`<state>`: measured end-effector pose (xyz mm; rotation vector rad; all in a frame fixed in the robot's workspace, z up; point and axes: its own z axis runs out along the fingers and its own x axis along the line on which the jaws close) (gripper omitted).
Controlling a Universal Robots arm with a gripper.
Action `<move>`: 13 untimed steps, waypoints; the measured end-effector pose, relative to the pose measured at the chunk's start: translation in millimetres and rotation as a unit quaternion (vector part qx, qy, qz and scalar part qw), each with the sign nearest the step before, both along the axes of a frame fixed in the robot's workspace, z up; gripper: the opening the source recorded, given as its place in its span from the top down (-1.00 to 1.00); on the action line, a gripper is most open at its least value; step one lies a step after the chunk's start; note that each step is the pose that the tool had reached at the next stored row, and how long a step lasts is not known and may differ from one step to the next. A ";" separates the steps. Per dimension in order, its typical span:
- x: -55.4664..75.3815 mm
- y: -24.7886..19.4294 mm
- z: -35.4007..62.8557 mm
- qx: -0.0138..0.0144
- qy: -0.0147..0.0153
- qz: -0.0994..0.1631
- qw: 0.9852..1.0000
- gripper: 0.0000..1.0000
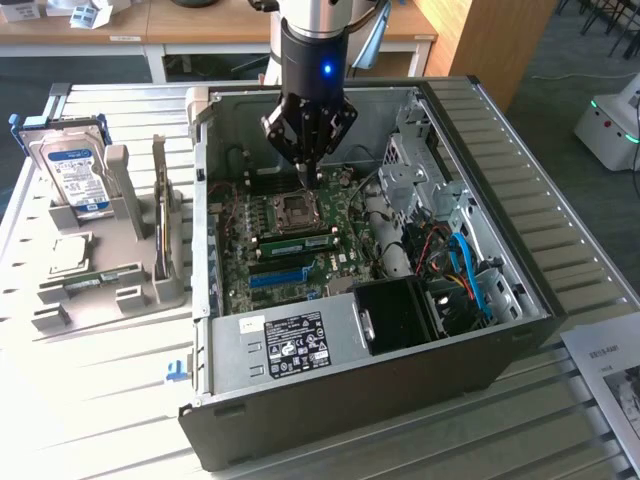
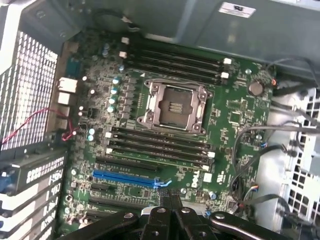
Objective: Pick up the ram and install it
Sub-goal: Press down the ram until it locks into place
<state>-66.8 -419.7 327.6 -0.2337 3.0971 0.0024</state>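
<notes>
a lab or office workspace: an open computer case (image 1: 370, 250) lies on a slatted metal table (image 1: 90, 400), wooden desks (image 1: 150, 25) stand at the far side, grey carpet (image 1: 570, 50) far right.

gripper (image 2: 172, 212): cut off by wrist view's edge
hard drive (image 1: 72, 172): label print too small to read
paper (image 1: 612, 370): cropped at frame edge

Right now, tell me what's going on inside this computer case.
The robot arm's gripper hangs inside the open computer case, just above the motherboard near the processor socket. Its jaws are shut with nothing visible between them. The ram appears already seated in a slot beside the socket. Another green stick stands in the grey holder on the exterior view's left.
</notes>
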 end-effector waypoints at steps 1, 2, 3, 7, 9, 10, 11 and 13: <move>0.0 0.0 0.0 0.000 0.000 -0.006 1.000 0.80; 0.0 0.0 0.0 0.000 0.000 -0.012 1.000 0.80; 0.0 0.0 0.0 0.000 0.000 -0.017 1.000 0.80; 0.0 0.0 0.0 0.000 0.000 -0.037 0.999 0.80; 0.0 0.0 0.0 0.000 0.000 -0.046 0.999 0.80; 0.0 0.0 0.0 0.000 0.000 -0.050 0.999 0.80; 0.0 0.0 0.0 0.000 0.000 -0.055 0.999 0.80; 0.0 0.0 0.0 0.000 0.000 -0.063 0.998 0.80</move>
